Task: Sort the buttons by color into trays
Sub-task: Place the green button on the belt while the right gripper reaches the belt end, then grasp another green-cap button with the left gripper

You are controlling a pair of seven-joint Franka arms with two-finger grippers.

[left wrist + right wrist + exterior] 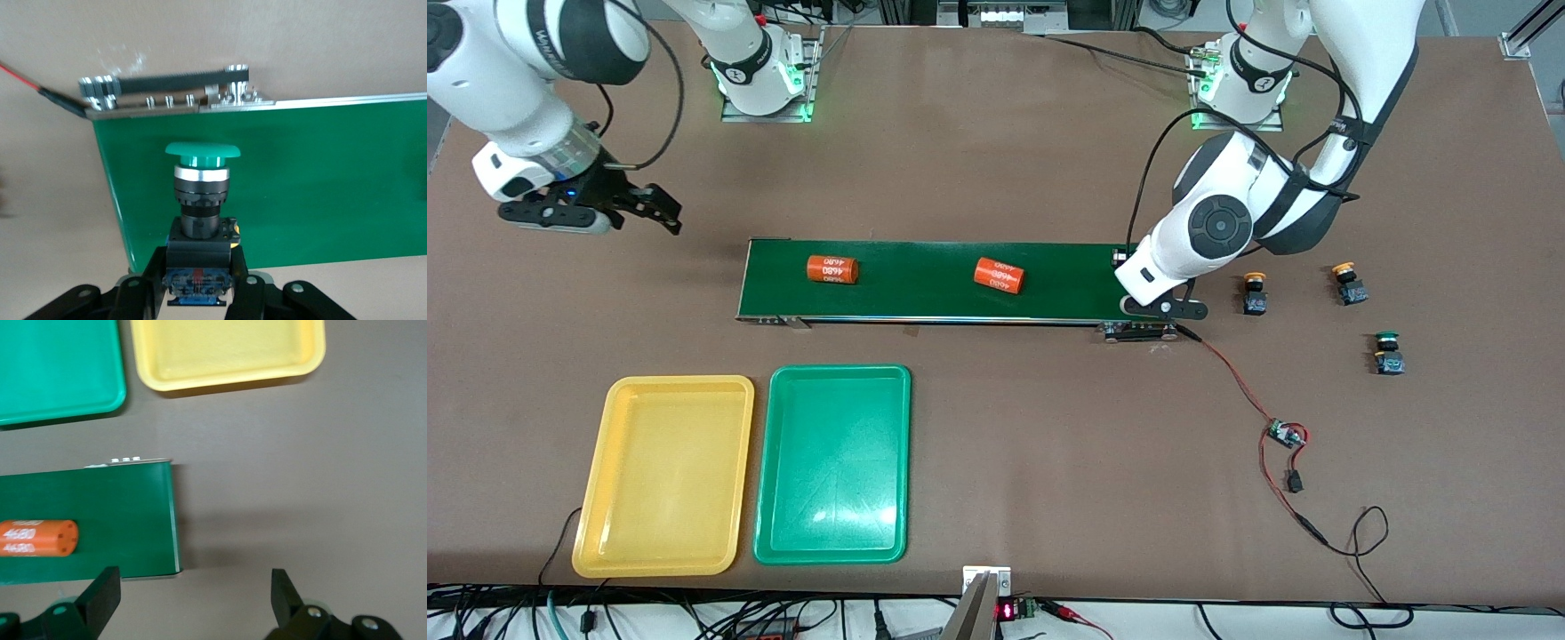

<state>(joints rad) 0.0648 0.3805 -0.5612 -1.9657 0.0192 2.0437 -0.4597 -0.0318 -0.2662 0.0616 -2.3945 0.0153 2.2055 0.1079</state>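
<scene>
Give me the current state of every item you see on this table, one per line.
Left end effector: shut on green button, over the conveyor belt's end.
Held green button: gripped by its black body.
Right end effector: open, empty, moving.
Yellow tray: empty.
Green tray: empty.
Two yellow buttons: on the table, unsorted.
Other green button: on the table, unsorted.
Conveyor belt: carrying two orange cylinders.

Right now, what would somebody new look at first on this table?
Probably the left gripper, shut on a green button over the end of the dark green belt nearest the left arm. Two orange cylinders lie on that belt. Nearer the camera, the yellow tray and green tray sit side by side with nothing in them, while the right gripper moves, open, by the belt's right-arm end.
</scene>
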